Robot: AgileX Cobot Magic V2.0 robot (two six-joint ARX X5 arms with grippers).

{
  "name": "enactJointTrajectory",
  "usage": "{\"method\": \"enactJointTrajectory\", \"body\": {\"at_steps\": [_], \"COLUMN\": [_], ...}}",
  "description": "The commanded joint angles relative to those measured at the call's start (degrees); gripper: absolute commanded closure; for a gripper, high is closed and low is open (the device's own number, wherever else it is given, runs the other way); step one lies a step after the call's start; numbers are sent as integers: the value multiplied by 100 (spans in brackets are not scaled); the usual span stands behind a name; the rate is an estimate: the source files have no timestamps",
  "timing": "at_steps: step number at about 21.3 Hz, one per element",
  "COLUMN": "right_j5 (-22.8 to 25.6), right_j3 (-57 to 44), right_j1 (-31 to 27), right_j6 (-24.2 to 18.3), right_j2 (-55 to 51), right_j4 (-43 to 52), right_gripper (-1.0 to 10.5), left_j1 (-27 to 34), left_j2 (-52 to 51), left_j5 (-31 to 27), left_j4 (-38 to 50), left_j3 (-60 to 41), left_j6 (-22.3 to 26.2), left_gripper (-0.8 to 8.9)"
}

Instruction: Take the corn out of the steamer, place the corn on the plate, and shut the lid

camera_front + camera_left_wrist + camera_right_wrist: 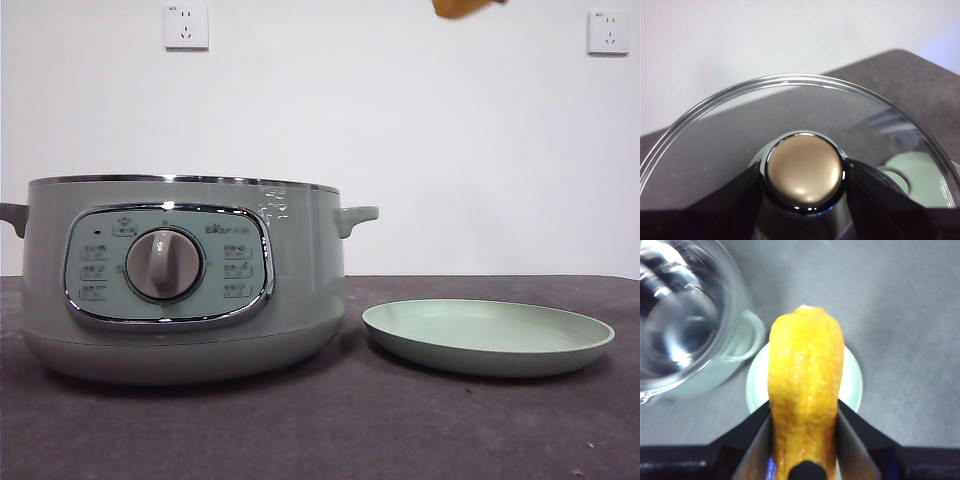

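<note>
My right gripper (805,440) clamped on stubby yellow-orange corn cob (806,390), held high above shallow round pale green plate (488,337). My left gripper (806,181) closed on knob of round glass lid (790,115), lid held off pot. Sage-green round steamer pot (180,280) uncovered on grey table (400,430), plate just beside it.

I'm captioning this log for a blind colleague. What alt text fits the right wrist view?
The right gripper holds the yellow corn between its black jaws, high above the pale green plate on a grey table. Beside the plate stands the open steamer, one side handle toward the plate.
</note>
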Motion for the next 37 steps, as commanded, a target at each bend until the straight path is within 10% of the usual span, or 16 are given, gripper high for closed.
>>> {"method": "enactJointTrajectory", "body": {"at_steps": [1, 14, 28, 37], "right_j5": [-15, -17, -20, -15], "right_j3": [-452, -4229, -4266, -4266], "right_j1": [-140, -264, -363, -363], "right_j6": [197, 514, 514, 516], "right_j2": [77, 354, 1403, 1403], "right_j4": [-28, 4072, 4472, 4395], "right_gripper": [959, 959, 936, 596], "left_j1": [-4, -7, -7, -7], "left_j2": [42, 48, 48, 48], "left_j5": [144, 146, 140, 142], "left_j4": [367, 389, 365, 361], "left_j3": [52, 52, 52, 52], "left_j6": [9, 9, 15, 15], "left_gripper": [823, 822, 823, 823]}}
